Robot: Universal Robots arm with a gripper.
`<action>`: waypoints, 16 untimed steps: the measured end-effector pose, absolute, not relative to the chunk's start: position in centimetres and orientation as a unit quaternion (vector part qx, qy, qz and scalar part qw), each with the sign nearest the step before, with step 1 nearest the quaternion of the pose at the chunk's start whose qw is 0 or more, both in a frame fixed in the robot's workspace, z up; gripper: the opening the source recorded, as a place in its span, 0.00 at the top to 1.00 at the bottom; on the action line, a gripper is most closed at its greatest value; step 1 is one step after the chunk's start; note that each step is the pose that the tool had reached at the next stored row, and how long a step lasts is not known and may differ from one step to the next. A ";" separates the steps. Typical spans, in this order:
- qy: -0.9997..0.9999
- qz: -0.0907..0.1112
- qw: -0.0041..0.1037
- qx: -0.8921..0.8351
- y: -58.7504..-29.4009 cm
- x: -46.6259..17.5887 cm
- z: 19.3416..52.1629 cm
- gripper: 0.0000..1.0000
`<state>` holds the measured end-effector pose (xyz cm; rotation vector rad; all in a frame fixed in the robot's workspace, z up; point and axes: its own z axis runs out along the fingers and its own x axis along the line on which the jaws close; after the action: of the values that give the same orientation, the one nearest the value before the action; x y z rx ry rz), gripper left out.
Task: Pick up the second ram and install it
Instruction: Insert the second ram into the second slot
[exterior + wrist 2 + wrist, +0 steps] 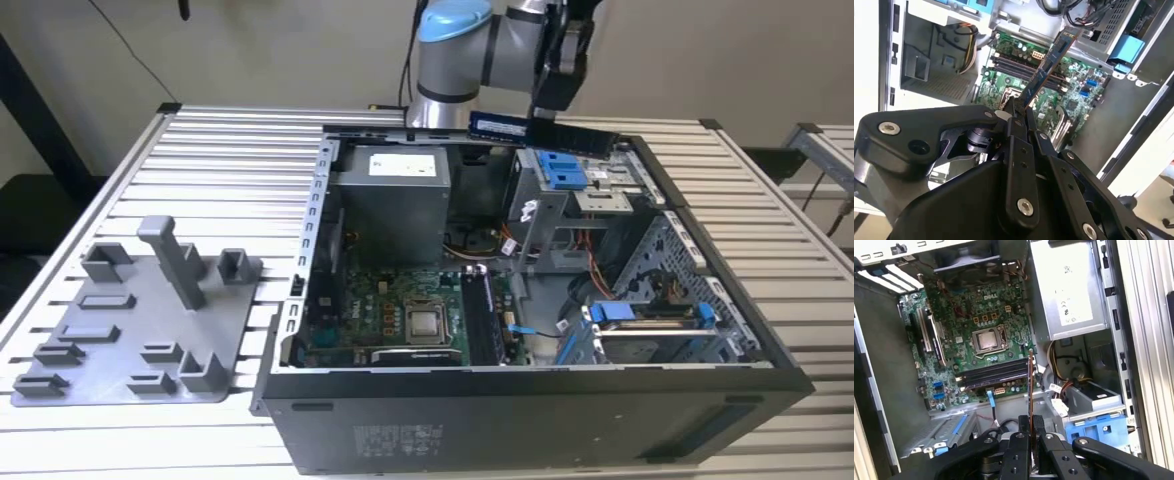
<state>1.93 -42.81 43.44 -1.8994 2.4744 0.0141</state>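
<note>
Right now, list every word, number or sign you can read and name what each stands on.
Only one word reads clearly enough to quote.
Pale label on the long, thin dark memory stick in the gripper: too small.
White label on the grey metal power supply box: symbols, too small.
White markings on the green motherboard: "DELL"; the other tiny codes, too small.
Pale print on the black computer case: too small.

Our tally of the bench

We count one arm [454, 50] with one gripper [1019, 114], one ram stick [561, 135], one open computer case [534, 410], one power supply [390, 185], one processor [988, 340] — and one grey holder tray [120, 370].
</note>
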 end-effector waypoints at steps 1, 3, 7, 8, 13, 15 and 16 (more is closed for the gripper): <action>0.797 0.004 0.011 -0.604 -42.8 1.9 43.4 0.86; 0.804 0.004 0.011 -0.595 -42.8 1.9 43.4 0.86; 0.818 0.004 0.011 -0.575 -42.8 1.9 43.3 0.86; 0.822 0.004 0.011 -0.570 -42.8 1.9 43.3 0.86; 0.839 0.004 0.011 -0.544 -42.8 1.9 43.2 0.86; 0.845 0.003 0.011 -0.534 -42.8 1.9 43.2 0.86; 0.848 0.003 0.012 -0.529 -42.8 1.9 43.2 0.86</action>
<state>1.93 -42.81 43.17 -1.6506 2.6459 0.0106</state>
